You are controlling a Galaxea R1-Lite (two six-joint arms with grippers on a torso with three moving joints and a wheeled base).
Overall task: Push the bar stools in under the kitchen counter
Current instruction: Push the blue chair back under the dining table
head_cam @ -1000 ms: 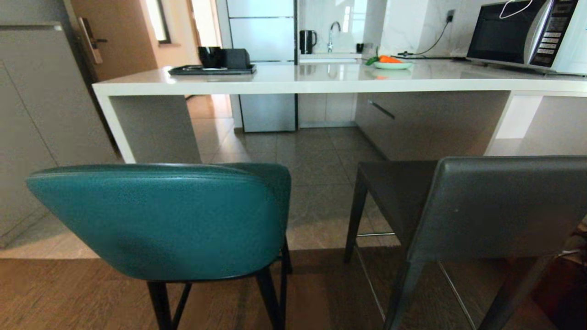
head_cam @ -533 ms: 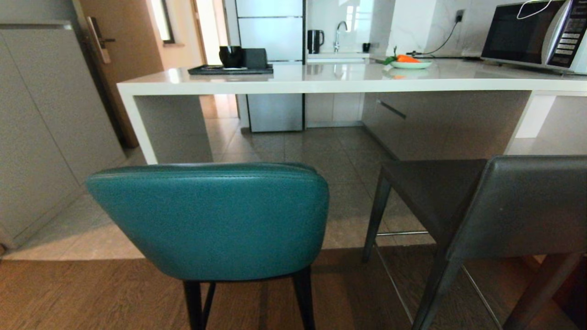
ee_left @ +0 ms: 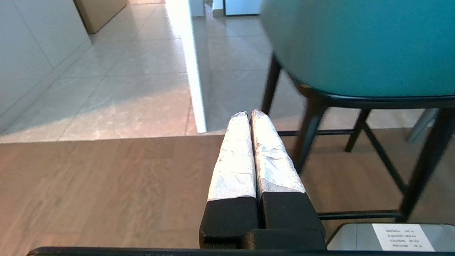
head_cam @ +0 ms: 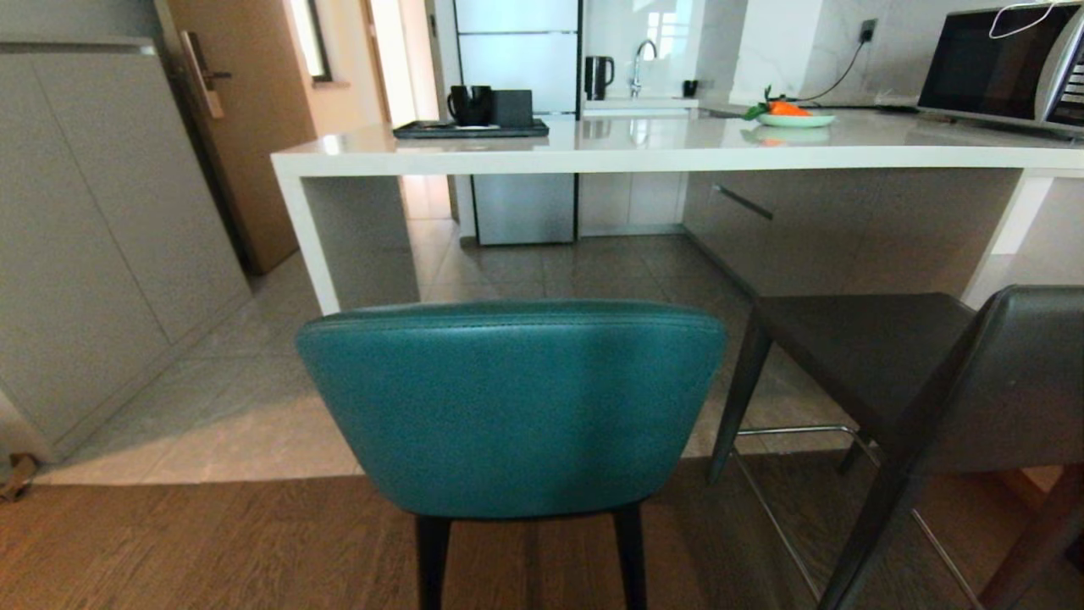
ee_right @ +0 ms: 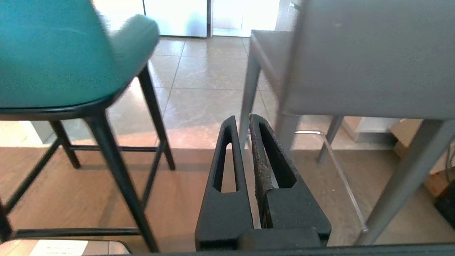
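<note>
Teal stool [head_cam: 511, 407] stands short of the table [head_cam: 644, 152]; both tools, left [ee_left: 249, 114] and right [ee_right: 241, 121], pinched narrow and empty, could tip it if pushed high.

Left gripper [ee_left: 250, 113]: two long fingers wrapped in crinkled silver foil tape, on blocky black foam-like bases.
Right gripper [ee_right: 241, 119]: two bare black wedge-shaped fingers, each with a long slot; one inner face rough and worn.
Label [ee_left: 403, 237]: white printed sticker on a grey plate, at 5 o'clock.

- Head view looks forward, close behind the teal stool [head_cam: 508, 407], toward the surface [head_cam: 677, 148].
- Both wrist views sit low, sharing that stool's legs.
</note>
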